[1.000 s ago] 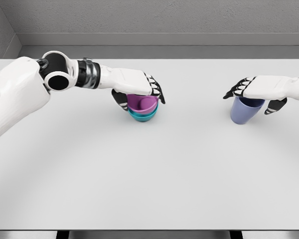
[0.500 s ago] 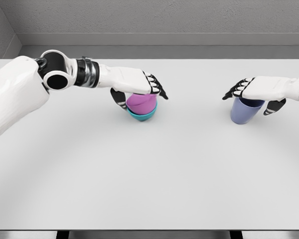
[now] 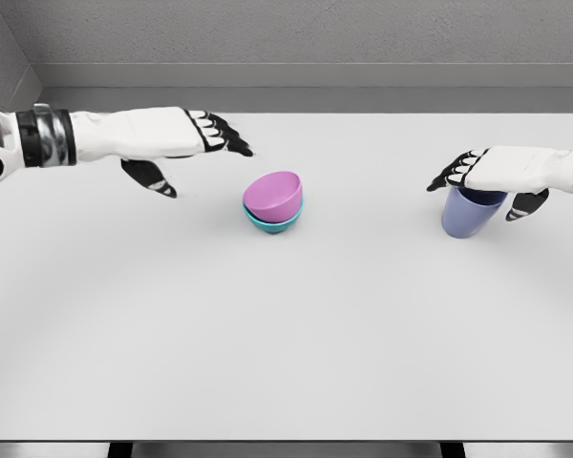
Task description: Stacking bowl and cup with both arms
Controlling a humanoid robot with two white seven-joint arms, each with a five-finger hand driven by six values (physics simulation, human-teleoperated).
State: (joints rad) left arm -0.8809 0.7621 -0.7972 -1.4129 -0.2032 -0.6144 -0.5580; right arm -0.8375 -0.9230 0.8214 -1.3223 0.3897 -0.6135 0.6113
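A purple bowl (image 3: 273, 195) lies tilted inside a teal bowl (image 3: 270, 223) near the table's middle. My left hand (image 3: 196, 145) hovers up and to the left of the bowls, apart from them, fingers spread and holding nothing. At the right a blue-violet cup (image 3: 467, 214) stands upright on the table. My right hand (image 3: 481, 177) sits over the cup's rim, fingers draped on its left side and thumb on its right.
The white table (image 3: 286, 324) stretches wide in front of the bowls and cup. A grey wall runs behind the far edge. The table's near edge lies at the bottom of the view.
My left hand let go of the purple bowl and drew back to the upper left. The purple bowl stays nested, tilted, in the teal bowl. The right hand has not moved.
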